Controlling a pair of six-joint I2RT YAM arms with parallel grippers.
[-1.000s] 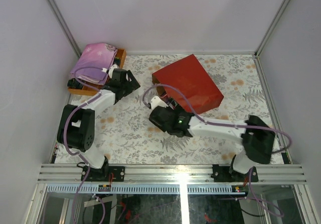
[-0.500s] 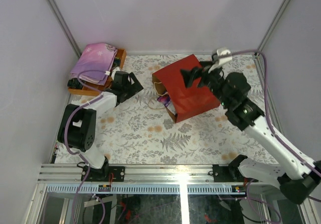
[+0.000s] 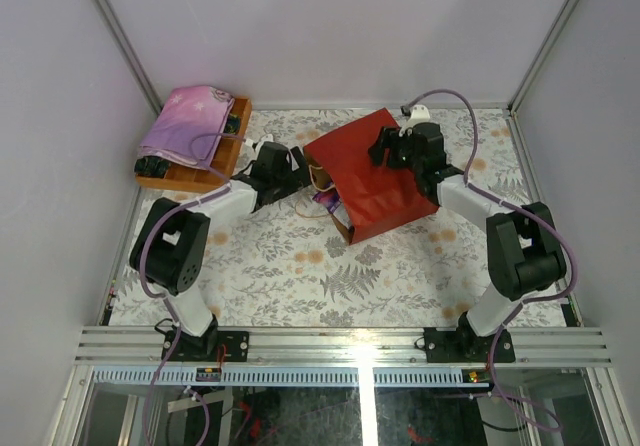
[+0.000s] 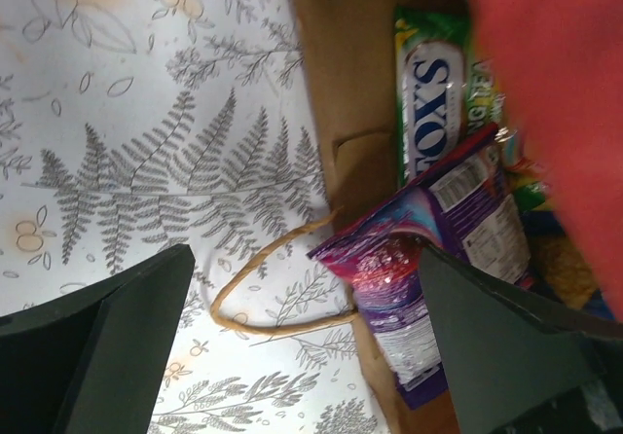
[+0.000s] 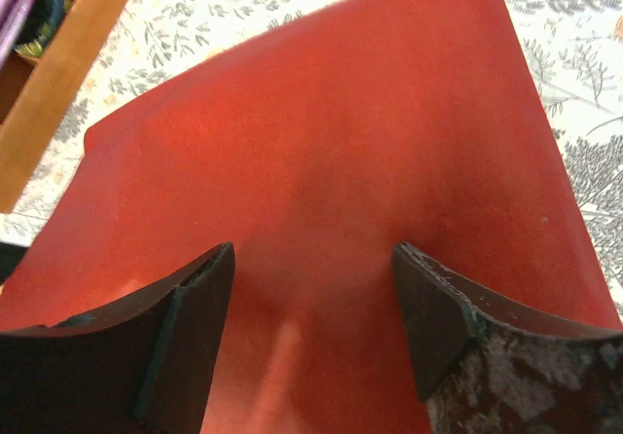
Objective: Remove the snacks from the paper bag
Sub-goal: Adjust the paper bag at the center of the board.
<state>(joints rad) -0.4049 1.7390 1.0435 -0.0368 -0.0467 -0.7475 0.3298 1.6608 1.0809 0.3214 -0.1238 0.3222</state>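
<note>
Red paper bag (image 3: 390, 191) lay on its side toward the tabletop's (image 3: 260, 276) far edge, near the middle, mouth facing left. Several snacks showed in that mouth, among them a purple-white pack (image 4: 428, 259) and a green packet (image 4: 433, 93). The left gripper (image 4: 304, 254) gaped wide and empty just before them. The right gripper (image 5: 313, 259) stood partly open over the bag's red side, with nothing visibly clamped.

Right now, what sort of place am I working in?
Most likely a lab robot test cell, not a home: plain white enclosure walls, two white robot arms bolted to an aluminium rail, and a floral-print tablecloth staged with a red paper carrier bag.
</note>
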